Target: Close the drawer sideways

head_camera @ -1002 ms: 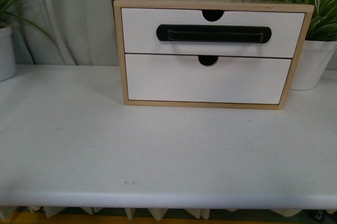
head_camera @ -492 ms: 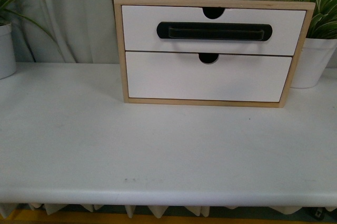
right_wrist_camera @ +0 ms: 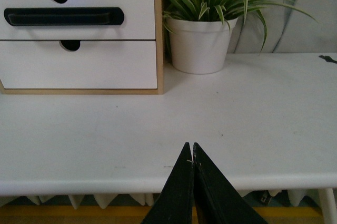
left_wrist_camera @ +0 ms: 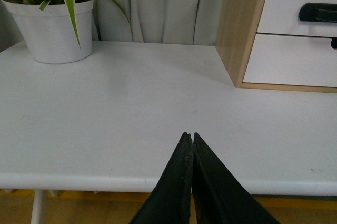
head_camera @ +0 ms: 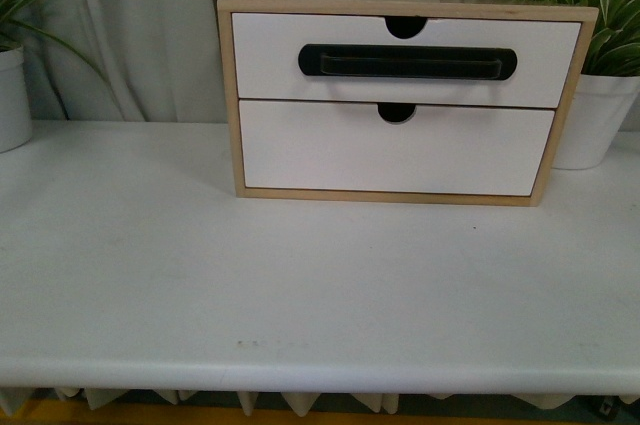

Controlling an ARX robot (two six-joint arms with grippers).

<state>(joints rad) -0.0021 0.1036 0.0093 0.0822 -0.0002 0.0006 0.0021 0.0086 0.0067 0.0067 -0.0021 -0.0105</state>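
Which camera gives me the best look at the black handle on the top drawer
The front view: the handle appears whole and head-on, centred on the drawer front below its notch. The right wrist view also shows its full length, but near the picture's left edge. The left wrist view catches only one end at the picture's edge.
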